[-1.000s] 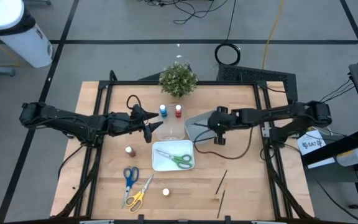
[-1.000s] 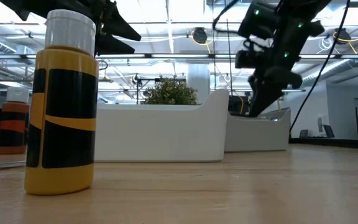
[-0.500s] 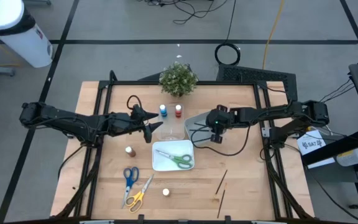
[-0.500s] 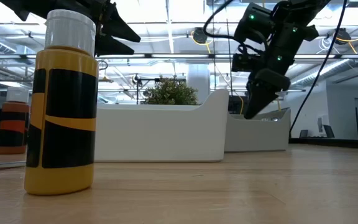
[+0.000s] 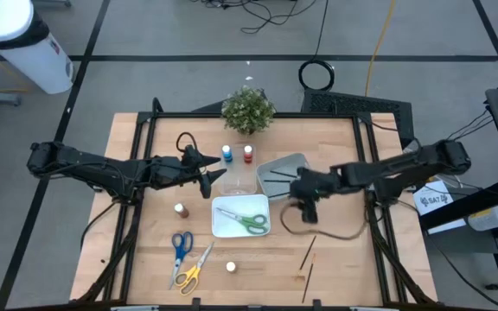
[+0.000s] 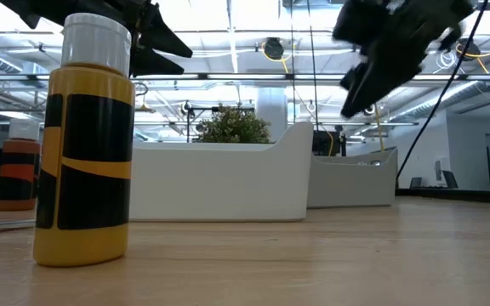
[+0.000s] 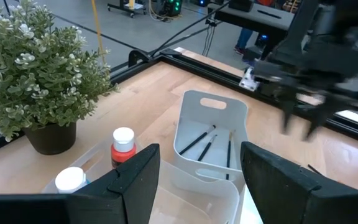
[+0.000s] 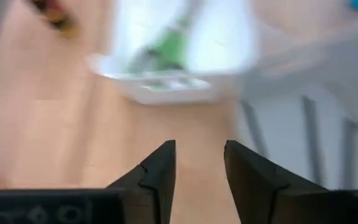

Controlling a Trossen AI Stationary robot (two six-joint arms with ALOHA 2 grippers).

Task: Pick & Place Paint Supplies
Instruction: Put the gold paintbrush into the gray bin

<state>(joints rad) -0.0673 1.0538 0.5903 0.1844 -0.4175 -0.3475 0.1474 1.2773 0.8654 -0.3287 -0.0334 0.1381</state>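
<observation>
1. Far left on the counter (image 5: 335, 250), my left arm reaches in toward the middle, and my left gripper (image 5: 209, 181) hovers at the near-left edge of the clear tray (image 5: 240, 180). Its fingers (image 7: 135, 180) are spread apart with nothing between them.
2. Below that arm, the brown bottle (image 5: 181, 210) stands alone on the wood. Nearer the front edge lie the blue-handled scissors (image 5: 181, 245) and, just beside them, the yellow-handled scissors (image 5: 191, 272).
3. A small yellow-orange bottle (image 5: 230, 267) with a white cap sits to the right of the yellow scissors, near the front.
4. Toward the back, the blue bottle (image 5: 227, 154) and red bottle (image 5: 248, 154) stand side by side at the far end of the clear tray, with the potted plant (image 5: 248, 111) behind them.
5. In the middle, the white tray (image 5: 223, 226) holds the green-handled scissors (image 5: 251, 222).
6. Right of the clear tray, the grey tray (image 5: 294, 162) has thin dark brushes (image 7: 202, 140) lying inside it.
7. My right gripper (image 5: 308, 206) hangs above bare counter just in front of the grey tray, to the right of the white tray. Its fingers (image 8: 159, 171) are parted and empty.
8. Farther front and right, two loose brushes (image 5: 310, 250) lie on the wood, one nearer the edge than the other.
</observation>
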